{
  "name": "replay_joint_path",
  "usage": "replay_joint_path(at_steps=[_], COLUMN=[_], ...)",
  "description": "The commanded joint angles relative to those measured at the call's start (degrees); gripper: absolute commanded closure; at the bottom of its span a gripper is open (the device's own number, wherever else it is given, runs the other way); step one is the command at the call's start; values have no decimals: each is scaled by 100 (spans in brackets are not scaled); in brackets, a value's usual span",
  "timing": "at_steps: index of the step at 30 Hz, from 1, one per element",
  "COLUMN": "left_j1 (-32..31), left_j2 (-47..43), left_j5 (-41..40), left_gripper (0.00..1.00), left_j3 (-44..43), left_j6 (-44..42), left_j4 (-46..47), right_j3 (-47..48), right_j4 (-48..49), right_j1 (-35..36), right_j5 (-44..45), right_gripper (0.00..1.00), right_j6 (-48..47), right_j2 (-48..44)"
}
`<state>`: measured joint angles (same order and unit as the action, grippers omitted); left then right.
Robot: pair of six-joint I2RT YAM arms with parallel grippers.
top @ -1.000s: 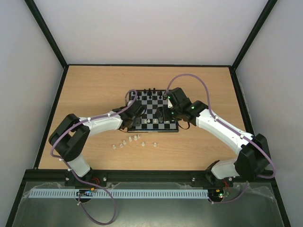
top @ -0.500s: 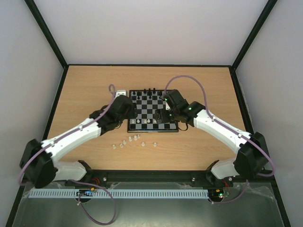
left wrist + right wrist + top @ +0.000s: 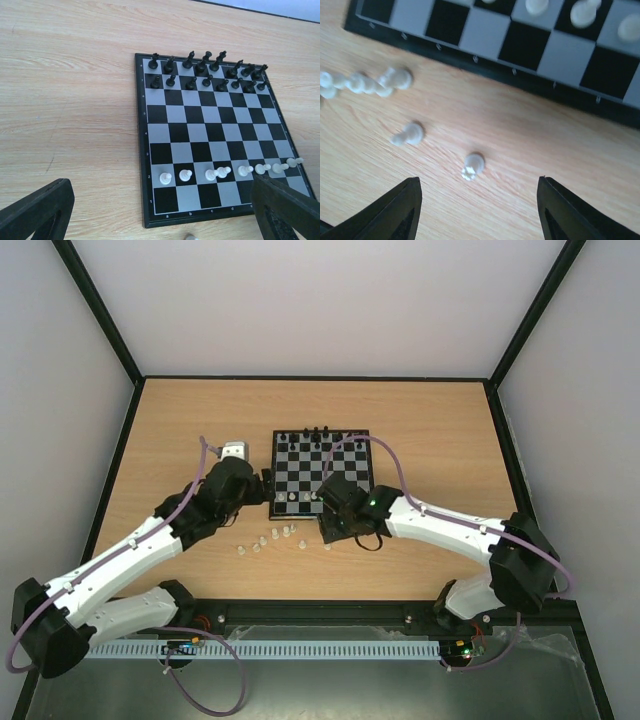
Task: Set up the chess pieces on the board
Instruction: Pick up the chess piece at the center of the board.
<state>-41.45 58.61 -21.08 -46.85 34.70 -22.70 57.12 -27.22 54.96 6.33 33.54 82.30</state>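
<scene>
Both arms have left the board: left gripper gapes empty, right gripper spreads over a loose white piece, seemingly to grab it.

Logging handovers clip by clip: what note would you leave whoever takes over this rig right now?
Left gripper: open, empty, just left of the board.
Right gripper: open, empty, over a loose white piece on the table.
Done: black pieces fill the far two rows; white pawns line the second row.
To do: nearest row bare; loose white pieces off the near edge need placing.
</scene>
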Motion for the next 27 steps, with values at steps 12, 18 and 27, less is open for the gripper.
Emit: replay_joint_path(at_steps=[12, 18, 27], left_j1=[73, 110, 137], left_j2=[-142, -122, -168], left_j5=[182, 201, 166], left_gripper=[1, 0, 1], left_j3=[292, 315, 304], left_j6=[-11, 9, 37], left_j4=[1, 7, -55], right_j3=[-299, -194, -41], right_j4=[-150, -123, -14], right_j1=[524, 522, 516], right_j5=[147, 104, 71], right_gripper=[51, 55, 62], right_j6=[645, 503, 366], right_j2=[507, 809, 1061])
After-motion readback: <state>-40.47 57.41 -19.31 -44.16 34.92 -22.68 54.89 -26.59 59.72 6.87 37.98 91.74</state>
